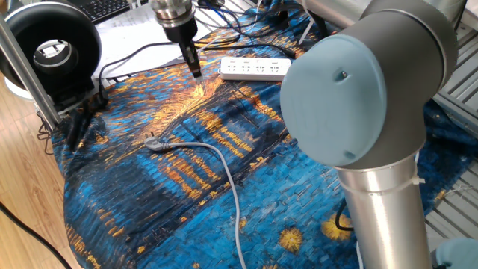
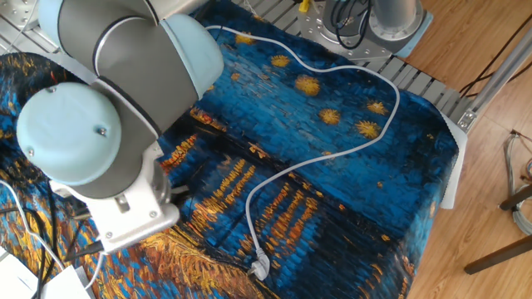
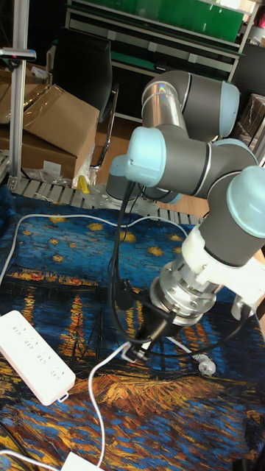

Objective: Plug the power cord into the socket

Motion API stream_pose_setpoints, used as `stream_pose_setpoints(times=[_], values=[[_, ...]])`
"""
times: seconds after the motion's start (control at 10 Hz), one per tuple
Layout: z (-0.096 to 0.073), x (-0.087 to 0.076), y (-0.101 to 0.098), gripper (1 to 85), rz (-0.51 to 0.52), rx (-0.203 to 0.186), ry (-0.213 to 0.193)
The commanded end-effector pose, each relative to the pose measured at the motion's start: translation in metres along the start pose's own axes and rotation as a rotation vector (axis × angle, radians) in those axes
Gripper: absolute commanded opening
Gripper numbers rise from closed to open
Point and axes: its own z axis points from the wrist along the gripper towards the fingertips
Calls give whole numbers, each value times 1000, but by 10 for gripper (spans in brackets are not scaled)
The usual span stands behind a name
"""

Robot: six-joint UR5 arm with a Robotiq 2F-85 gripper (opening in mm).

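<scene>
The socket (image 1: 255, 69) is a long white power strip lying on the painted cloth at the far side; in the tall fixed view the socket (image 3: 33, 357) sits at the lower left. My gripper (image 1: 196, 71) hangs just left of the strip's near end, a little above the cloth. Its fingers are shut on the small pale plug of the power cord. The thin white power cord (image 3: 98, 377) trails down from my gripper (image 3: 134, 352) toward the bottom edge. In the other fixed view my own arm hides both gripper and socket.
A thicker grey cable with a grey plug (image 1: 154, 143) lies mid-cloth; the same plug (image 2: 259, 267) shows near the cloth's edge. Black cables (image 1: 224, 37) tangle behind the strip. A round black device (image 1: 52, 48) and a metal post (image 1: 26, 67) stand left.
</scene>
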Motion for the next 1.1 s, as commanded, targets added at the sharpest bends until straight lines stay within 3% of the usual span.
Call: stream_pose_setpoints(times=[0.0, 0.1, 0.3, 0.4, 0.5, 0.6, 0.7, 1.0], values=[[6, 31, -23, 13, -21, 74, 60], [7, 29, -28, 13, -30, 91, 50], [8, 32, -18, 13, 53, 55, 59], [8, 32, -18, 13, 117, 59, 56], [8, 31, -22, 13, 155, 74, 49], [6, 36, -36, 13, 153, 128, 67], [6, 47, -36, 13, 143, 118, 55], [12, 101, -49, 13, 89, 116, 47]])
